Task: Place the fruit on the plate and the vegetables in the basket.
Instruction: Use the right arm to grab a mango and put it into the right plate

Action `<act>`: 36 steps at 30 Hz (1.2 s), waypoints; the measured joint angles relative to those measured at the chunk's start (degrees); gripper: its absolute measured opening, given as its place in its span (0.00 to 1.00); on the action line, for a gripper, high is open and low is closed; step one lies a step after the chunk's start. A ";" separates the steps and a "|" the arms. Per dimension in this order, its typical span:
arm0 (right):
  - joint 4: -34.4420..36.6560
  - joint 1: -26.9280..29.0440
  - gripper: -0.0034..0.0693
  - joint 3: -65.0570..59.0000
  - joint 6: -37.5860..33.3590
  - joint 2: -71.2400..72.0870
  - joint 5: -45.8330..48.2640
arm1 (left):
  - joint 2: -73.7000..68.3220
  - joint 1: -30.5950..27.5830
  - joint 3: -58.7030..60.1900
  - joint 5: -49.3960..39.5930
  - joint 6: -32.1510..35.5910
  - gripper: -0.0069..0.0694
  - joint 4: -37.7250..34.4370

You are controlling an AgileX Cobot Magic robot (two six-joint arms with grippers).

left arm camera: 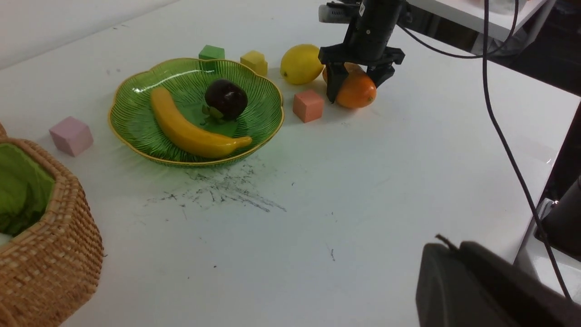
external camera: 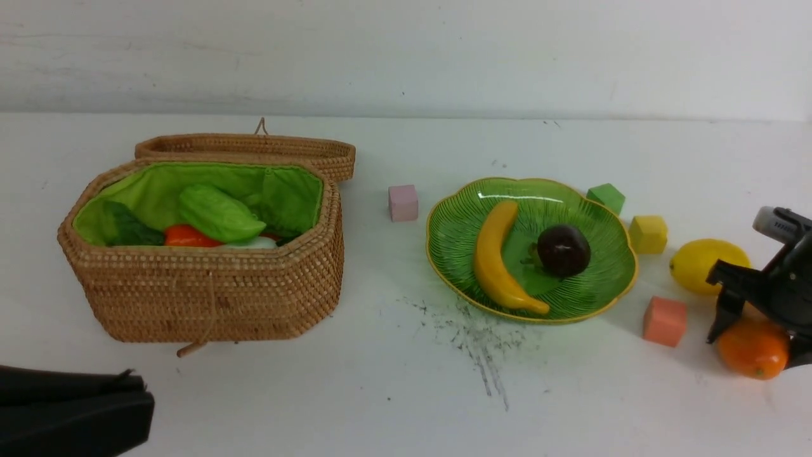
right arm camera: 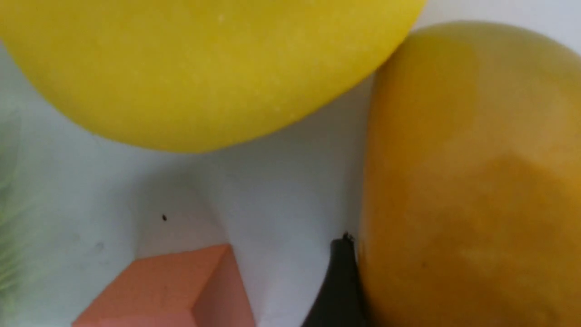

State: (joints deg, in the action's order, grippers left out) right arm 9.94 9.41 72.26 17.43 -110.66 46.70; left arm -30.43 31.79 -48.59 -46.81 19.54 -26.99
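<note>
The green plate (external camera: pixel 599 295) holds the banana (external camera: pixel 498 257) and the dark maroon ball (external camera: pixel 563 250). To its right, on the table, lie the lemon (external camera: pixel 698 263) and the orange mango (external camera: pixel 753 348). My right gripper (left arm camera: pixel 356 84) is down over the mango with a finger on each side. One finger (right arm camera: pixel 338 281) lies against the mango's (right arm camera: pixel 472 181) side; I cannot tell whether the jaws press it. The open wicker basket (external camera: pixel 209 292) holds the green gourd (external camera: pixel 219 212), the red vegetable and the white radish (external camera: pixel 254 243). My left gripper (external camera: pixel 136 387) is shut and empty at the near left.
Foam cubes stand around the plate: pink (external camera: pixel 403 202), green (external camera: pixel 606 197), yellow (external camera: pixel 648 233) and salmon (external camera: pixel 664 321), the last close to the mango. The basket's lid (external camera: pixel 254 149) lies open behind it. Dark scuff marks (external camera: pixel 476 336) streak the table before the plate.
</note>
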 joint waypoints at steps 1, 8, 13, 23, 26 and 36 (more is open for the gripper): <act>0.00 0.00 0.82 0.00 -1.09 0.00 0.90 | 0.00 0.00 0.00 -0.25 0.00 0.12 -0.06; -3.36 0.00 0.82 0.05 -3.16 2.46 9.83 | 0.00 0.00 0.00 -0.66 0.00 0.12 -0.11; -2.77 -2.28 0.82 0.00 -3.32 11.19 13.55 | 0.00 0.00 0.00 -0.60 0.00 0.12 -0.16; 7.01 -19.57 0.82 0.00 -17.43 15.72 -10.02 | 0.00 0.00 0.00 9.21 0.19 0.12 -0.16; 8.01 -24.12 0.82 0.00 -19.25 11.14 -20.54 | 0.00 0.00 0.00 12.94 0.19 0.12 -0.35; 7.73 -26.78 0.89 -0.17 -20.41 5.02 -26.45 | 0.00 0.00 0.00 11.04 0.19 0.12 -0.35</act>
State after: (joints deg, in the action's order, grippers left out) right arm 17.68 -17.37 72.09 -2.98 -105.65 20.25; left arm -30.43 31.79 -48.59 -35.78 19.72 -27.33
